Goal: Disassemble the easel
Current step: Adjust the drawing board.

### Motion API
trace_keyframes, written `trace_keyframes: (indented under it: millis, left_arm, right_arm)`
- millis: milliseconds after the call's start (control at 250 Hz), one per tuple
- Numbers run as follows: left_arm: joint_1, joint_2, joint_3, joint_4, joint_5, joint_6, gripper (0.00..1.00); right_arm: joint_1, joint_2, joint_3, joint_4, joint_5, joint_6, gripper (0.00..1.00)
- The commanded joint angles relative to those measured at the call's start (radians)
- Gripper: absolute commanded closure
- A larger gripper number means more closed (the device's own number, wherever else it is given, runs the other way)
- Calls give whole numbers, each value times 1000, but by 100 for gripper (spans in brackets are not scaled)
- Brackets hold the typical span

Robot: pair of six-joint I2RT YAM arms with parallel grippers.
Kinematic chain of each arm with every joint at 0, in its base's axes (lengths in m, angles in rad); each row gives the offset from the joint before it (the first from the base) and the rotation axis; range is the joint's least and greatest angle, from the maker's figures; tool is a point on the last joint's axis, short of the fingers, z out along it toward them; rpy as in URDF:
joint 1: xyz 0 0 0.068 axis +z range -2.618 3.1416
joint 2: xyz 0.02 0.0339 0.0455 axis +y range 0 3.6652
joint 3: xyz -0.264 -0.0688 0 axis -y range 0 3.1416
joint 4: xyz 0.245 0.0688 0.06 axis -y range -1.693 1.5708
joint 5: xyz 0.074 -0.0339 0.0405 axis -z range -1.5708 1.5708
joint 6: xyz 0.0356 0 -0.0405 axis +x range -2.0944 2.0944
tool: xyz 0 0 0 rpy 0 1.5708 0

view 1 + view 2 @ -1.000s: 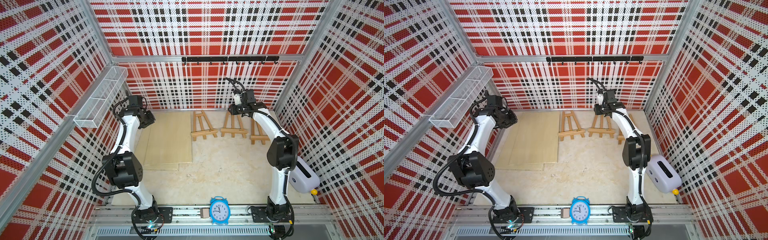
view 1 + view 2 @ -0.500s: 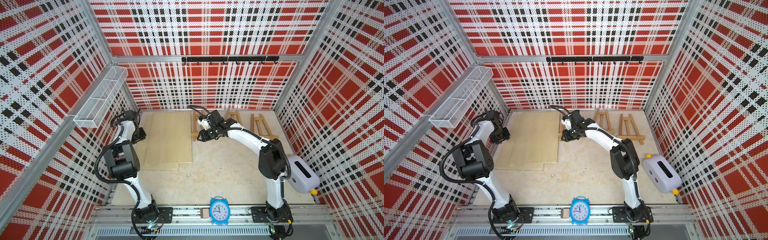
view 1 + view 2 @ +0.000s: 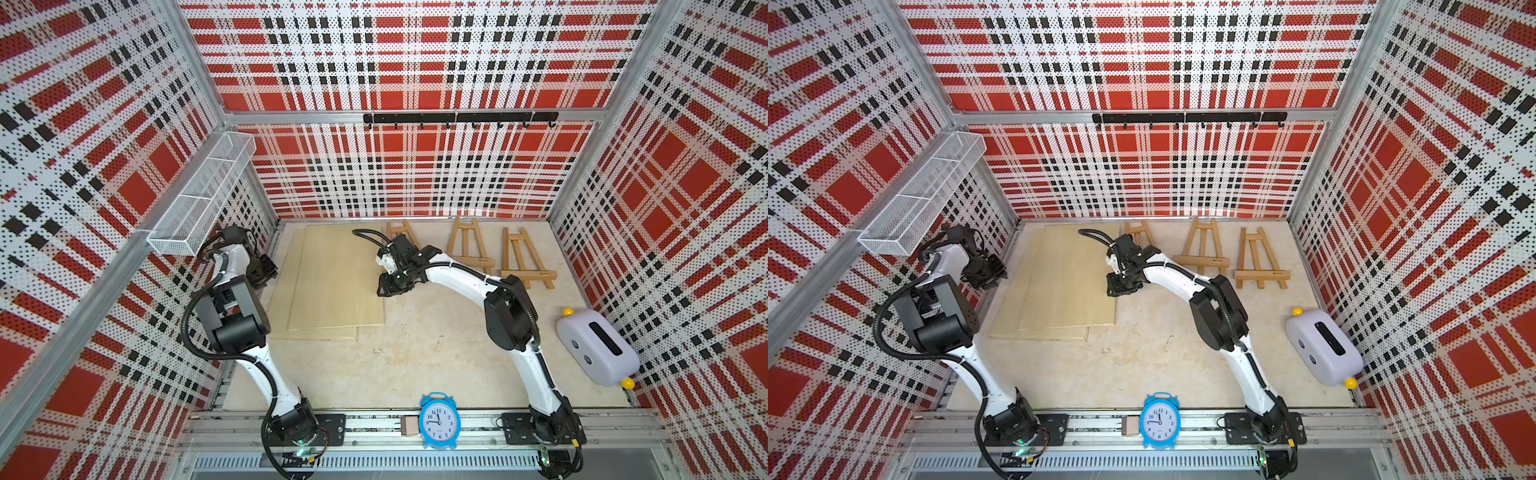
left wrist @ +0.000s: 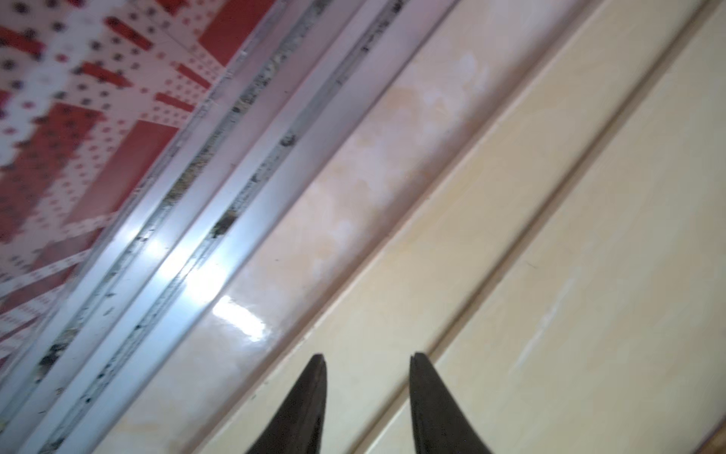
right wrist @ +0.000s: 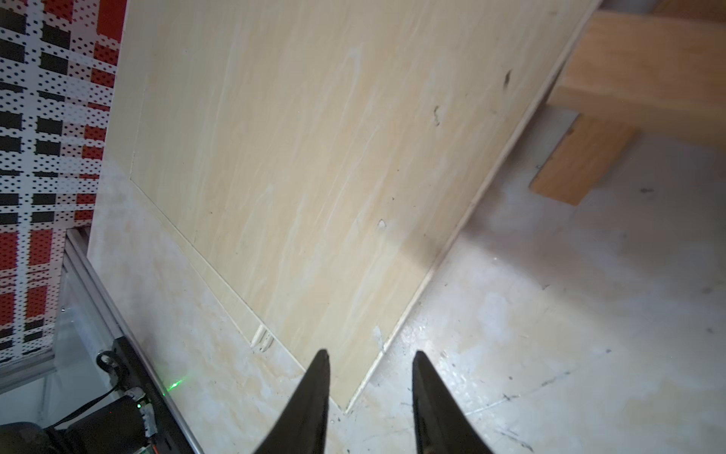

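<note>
While the left gripper (image 4: 367,355) hangs open over the boards (image 3: 332,282), the right gripper (image 5: 369,353) gapes empty at their edge, near an easel (image 5: 648,78).

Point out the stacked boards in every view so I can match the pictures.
A top view: boards lie flat, left of centre, towards the back.
A top view: same stack, left of centre.
Left wrist: two stacked edges run alongside the rail.
Right wrist: the stack fills most of the picture, one corner nearest the camera.
Shared landmark: the plaid wall beside the boards.
</note>
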Motion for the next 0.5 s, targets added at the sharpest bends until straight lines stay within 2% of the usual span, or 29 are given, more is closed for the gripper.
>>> trace_keyframes:
  millis: [0,228,388,496]
  left_arm:
    - [-5,-6,-23,32,119,-9,63]
    - [-4,-24,-63,49,214,-9,64]
    - [-5,-35,-100,62,240,-3,65]
    - [-6,-35,-112,57,242,7,65]
  right_arm:
    - [-2,11,-45,82,-26,73,63]
    - [-3,23,-129,196,-103,148,62]
    - [-3,0,-251,348,-112,218,63]
    - [-2,5,-279,384,-105,232,64]
